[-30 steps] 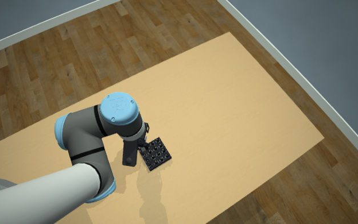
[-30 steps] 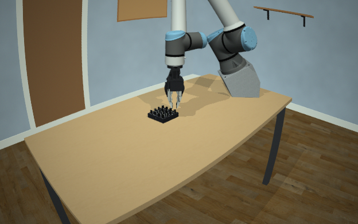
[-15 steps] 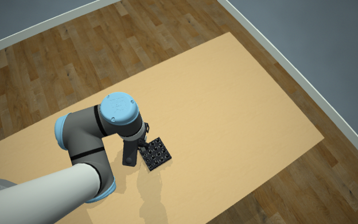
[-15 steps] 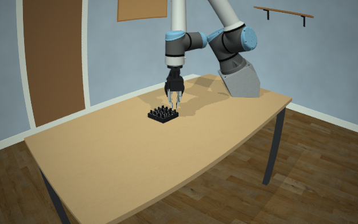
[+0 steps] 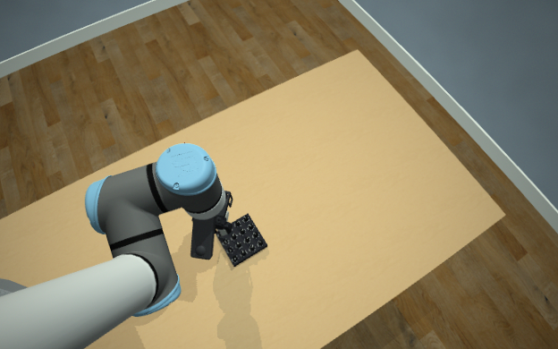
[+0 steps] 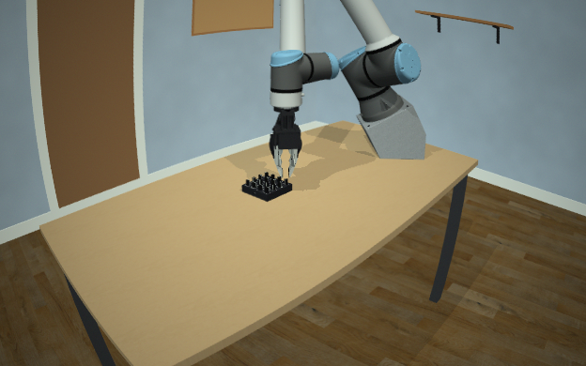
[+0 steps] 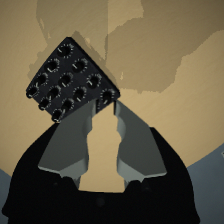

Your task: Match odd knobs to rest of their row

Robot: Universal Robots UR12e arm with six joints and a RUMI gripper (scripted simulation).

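The knob box [image 5: 242, 240] [image 6: 278, 192] [image 7: 72, 71] sits flat on the tabletop [image 5: 350, 157] [image 6: 203, 244] [image 7: 195, 120], knobs upward for grasping from above. At its right corner in the exterior view, the claw [image 5: 226, 231] [image 6: 285, 176] [image 7: 106, 100] points down, slightly open, probably narrowed to straddle one knob without disturbing neighbours.

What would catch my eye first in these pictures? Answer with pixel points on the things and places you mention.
Probably the jointed grey-and-white arm with bright blue caps [image 5: 186, 167] [image 6: 408, 63], reaching over the pale wooden table [image 5: 350, 157] [image 6: 179, 263]. Then the small, square black box studded with knobs [image 5: 262, 245] [image 6: 278, 193] [image 7: 69, 40], sitting right below the arm's pale metal fingers [image 6: 278, 161].
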